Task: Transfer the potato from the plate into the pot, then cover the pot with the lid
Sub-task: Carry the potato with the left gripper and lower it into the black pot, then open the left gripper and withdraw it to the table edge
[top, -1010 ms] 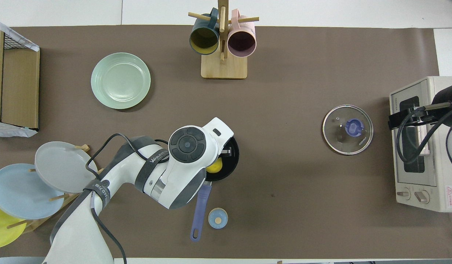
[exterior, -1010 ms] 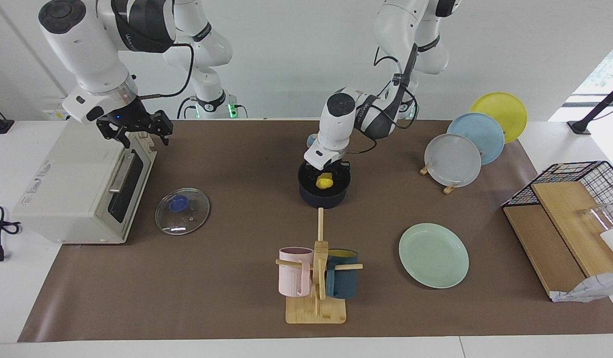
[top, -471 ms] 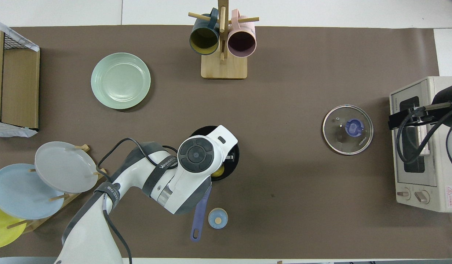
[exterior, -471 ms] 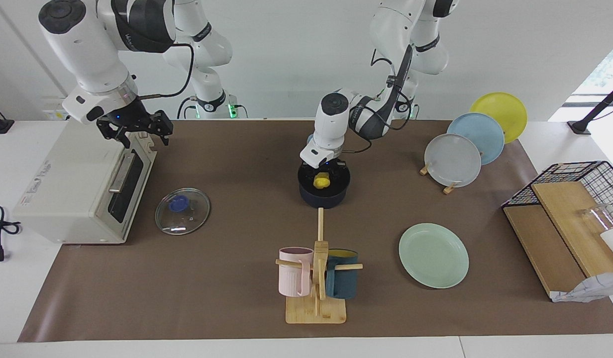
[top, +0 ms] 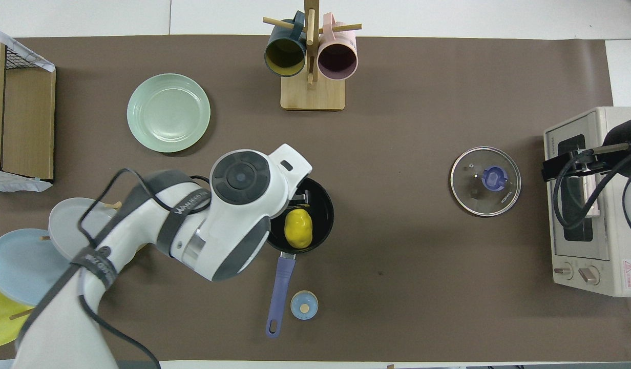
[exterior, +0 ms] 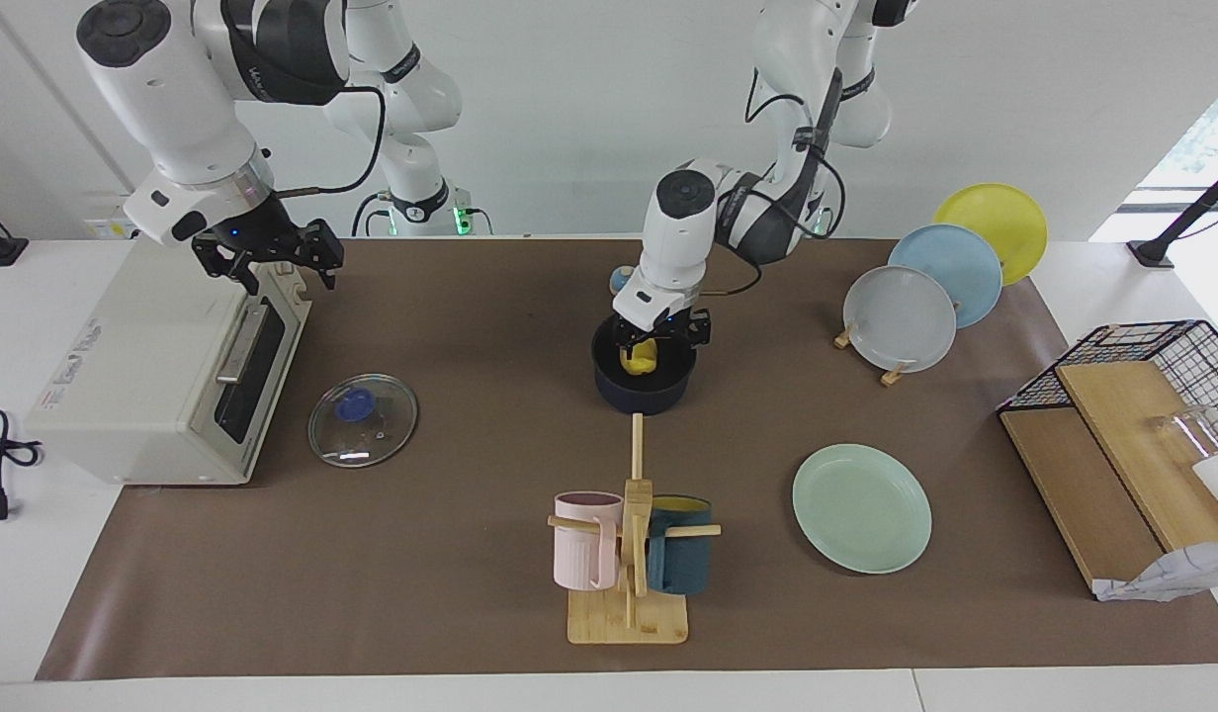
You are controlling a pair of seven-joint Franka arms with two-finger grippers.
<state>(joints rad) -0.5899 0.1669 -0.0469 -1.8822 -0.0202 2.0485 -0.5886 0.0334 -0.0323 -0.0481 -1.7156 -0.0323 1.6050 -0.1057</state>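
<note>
The yellow potato [exterior: 641,357] lies inside the dark navy pot [exterior: 645,398] mid-table; it also shows whole in the overhead view [top: 298,228], in the pot [top: 326,218] whose blue handle [top: 278,292] points toward the robots. My left gripper [exterior: 661,336] hangs open just over the pot, apart from the potato; in the overhead view the left gripper [top: 301,197] is over the pot's rim. The mint-green plate [exterior: 861,506] is bare. The glass lid [exterior: 362,420] with its blue knob lies flat by the toaster oven. My right gripper [exterior: 268,259] waits over the toaster oven.
A toaster oven [exterior: 164,366] stands at the right arm's end. A wooden mug rack [exterior: 629,554] stands farther from the robots than the pot. A small blue bell [top: 303,305] sits beside the pot handle. A plate rack [exterior: 925,297] and wire basket [exterior: 1123,435] stand at the left arm's end.
My left gripper has risen from inside the pot, leaving the potato lying free in the pot. The right arm has not moved.
</note>
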